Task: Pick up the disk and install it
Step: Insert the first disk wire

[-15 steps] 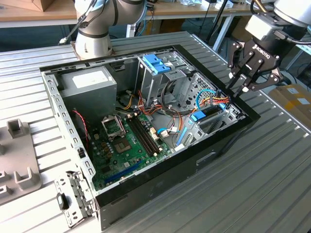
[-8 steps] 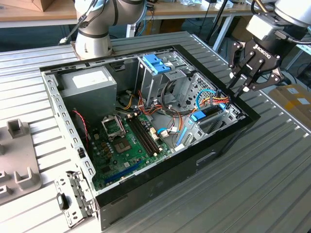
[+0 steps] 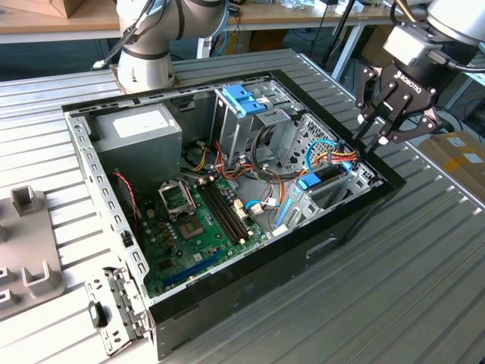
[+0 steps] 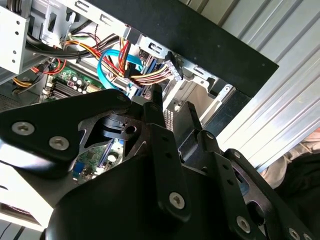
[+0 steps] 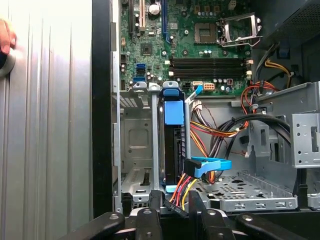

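Claw (image 3: 383,136) hung spread and empty over the computer case (image 3: 356,220) rim; I logged the disk (image 5: 172,145) on edge in its bay, judged it dense, rigid, shock-sensitive, best pinched across the blue carrier frame (image 5: 174,112), clear of cables (image 5: 210,132)

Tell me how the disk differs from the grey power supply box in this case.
The disk is slim and stands on edge in its bay; the grey power supply box is far bulkier and lies flat at the other end of the case. The disk is edged in blue plastic; the box is plain grey with a white sticker. Both sit inside the open case.
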You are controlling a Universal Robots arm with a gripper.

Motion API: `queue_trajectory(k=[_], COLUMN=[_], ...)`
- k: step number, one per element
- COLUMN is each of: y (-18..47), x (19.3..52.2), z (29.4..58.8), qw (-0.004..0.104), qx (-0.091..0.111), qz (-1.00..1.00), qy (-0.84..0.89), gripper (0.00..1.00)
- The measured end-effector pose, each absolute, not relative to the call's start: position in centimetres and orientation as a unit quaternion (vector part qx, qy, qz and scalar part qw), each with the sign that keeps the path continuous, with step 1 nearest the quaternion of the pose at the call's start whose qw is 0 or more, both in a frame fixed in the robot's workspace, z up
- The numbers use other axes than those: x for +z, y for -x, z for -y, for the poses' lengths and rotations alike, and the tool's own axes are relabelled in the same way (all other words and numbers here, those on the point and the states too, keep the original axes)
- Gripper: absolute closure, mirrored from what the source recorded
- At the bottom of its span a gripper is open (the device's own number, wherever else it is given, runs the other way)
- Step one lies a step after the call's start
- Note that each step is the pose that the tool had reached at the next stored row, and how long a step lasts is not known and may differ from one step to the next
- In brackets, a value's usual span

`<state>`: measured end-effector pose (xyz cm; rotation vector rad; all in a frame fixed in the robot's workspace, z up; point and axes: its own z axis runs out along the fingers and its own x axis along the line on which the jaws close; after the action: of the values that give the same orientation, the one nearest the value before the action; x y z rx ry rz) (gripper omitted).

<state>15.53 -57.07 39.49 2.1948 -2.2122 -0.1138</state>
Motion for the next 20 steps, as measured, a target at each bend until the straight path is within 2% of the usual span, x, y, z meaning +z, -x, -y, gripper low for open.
queue_trajectory(k=[20], y=[-15.73], x=[38.75], z=[57.07], qw=[0.014], qx=[-0.035], qz=[0.685], qy=[-0.727], gripper=[0.64])
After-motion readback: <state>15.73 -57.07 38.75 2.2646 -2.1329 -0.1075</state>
